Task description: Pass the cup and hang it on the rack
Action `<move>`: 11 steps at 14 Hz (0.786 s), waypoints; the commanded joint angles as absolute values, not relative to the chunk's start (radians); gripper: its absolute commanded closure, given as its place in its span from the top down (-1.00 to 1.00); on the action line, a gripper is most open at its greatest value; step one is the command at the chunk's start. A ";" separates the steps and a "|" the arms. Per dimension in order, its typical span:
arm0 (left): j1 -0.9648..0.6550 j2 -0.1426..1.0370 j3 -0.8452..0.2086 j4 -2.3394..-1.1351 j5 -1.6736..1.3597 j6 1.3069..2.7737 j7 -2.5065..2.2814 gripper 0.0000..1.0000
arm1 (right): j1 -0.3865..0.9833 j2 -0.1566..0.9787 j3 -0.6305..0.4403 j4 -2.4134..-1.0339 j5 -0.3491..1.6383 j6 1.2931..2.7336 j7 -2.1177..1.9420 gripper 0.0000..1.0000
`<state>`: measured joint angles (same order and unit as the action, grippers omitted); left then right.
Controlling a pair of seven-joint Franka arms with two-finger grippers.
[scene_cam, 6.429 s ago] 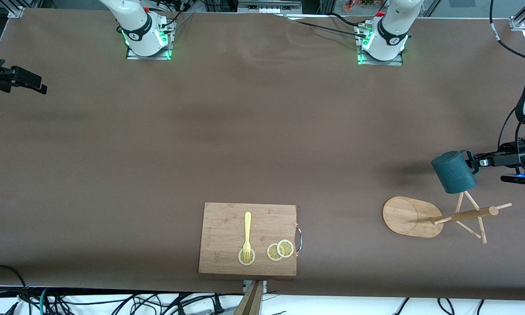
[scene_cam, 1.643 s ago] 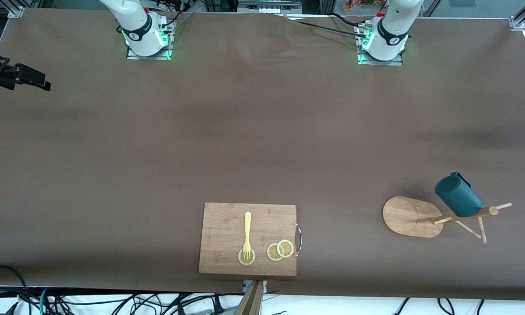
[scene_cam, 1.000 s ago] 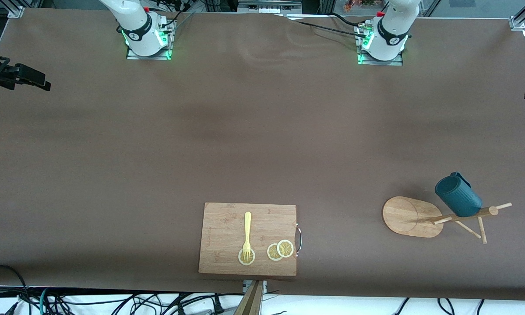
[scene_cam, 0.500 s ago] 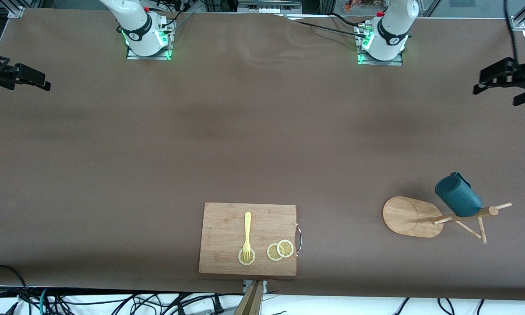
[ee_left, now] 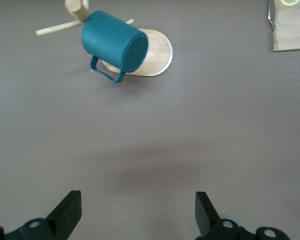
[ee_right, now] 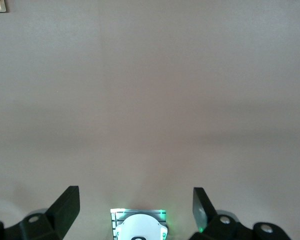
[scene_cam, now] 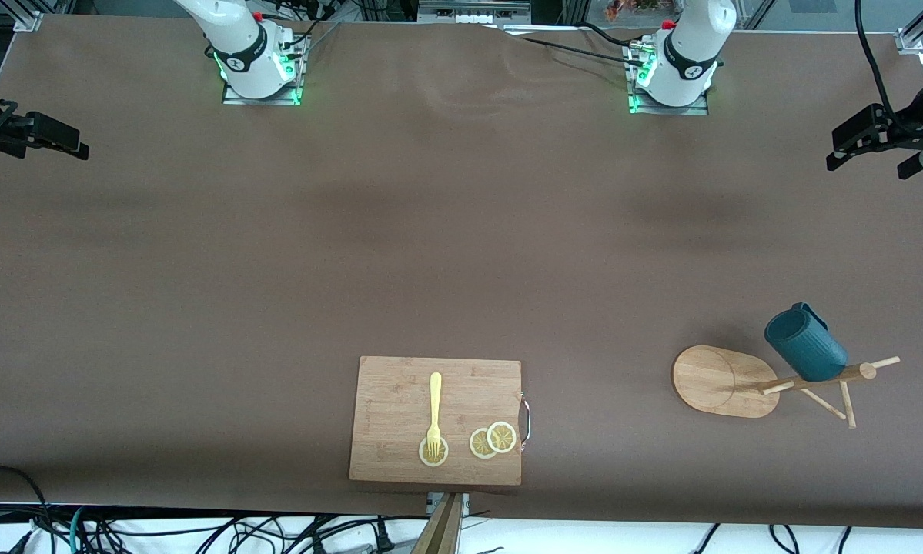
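Cup (scene_cam: 805,344) hung on a peg of the rack (scene_cam: 727,381), toward the left arm's end of the table, tilted, handle (ee_left: 106,73) free, in the same pose as a second ago. Left gripper (scene_cam: 865,146) back in view at the table edge, well apart from the cup, fingers (ee_left: 65,212) apart and empty, after release and withdrawal. Right gripper (scene_cam: 26,138) waiting at the other end, fingers (ee_right: 65,205) apart, empty. Hanging step judged complete; task apparently finished, only arm parking remaining. Board (scene_cam: 399,400) with fork (scene_cam: 435,408) untouched.
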<state>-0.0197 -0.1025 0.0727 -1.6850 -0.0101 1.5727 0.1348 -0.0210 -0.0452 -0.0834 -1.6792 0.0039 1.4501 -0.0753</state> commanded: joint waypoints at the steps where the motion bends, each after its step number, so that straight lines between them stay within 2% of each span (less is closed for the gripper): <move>1: -0.020 -0.141 0.080 -1.750 0.014 1.602 0.155 1.00 | -0.018 -0.049 -0.084 -1.667 0.015 1.436 -0.067 1.00; 6: -0.028 -0.140 0.078 -1.854 0.015 1.735 0.127 1.00 | -0.018 -0.049 -0.084 -1.667 0.015 1.436 -0.067 1.00; 11: -0.037 -0.135 0.068 -1.861 0.015 1.720 0.037 1.00 | -0.018 -0.049 -0.084 -1.667 0.015 1.436 -0.067 1.00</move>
<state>-0.0241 -0.1132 0.0698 -1.8439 -0.0101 1.7213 0.0669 -0.0210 -0.0452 -0.0834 -1.6792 0.0039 1.4501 -0.0753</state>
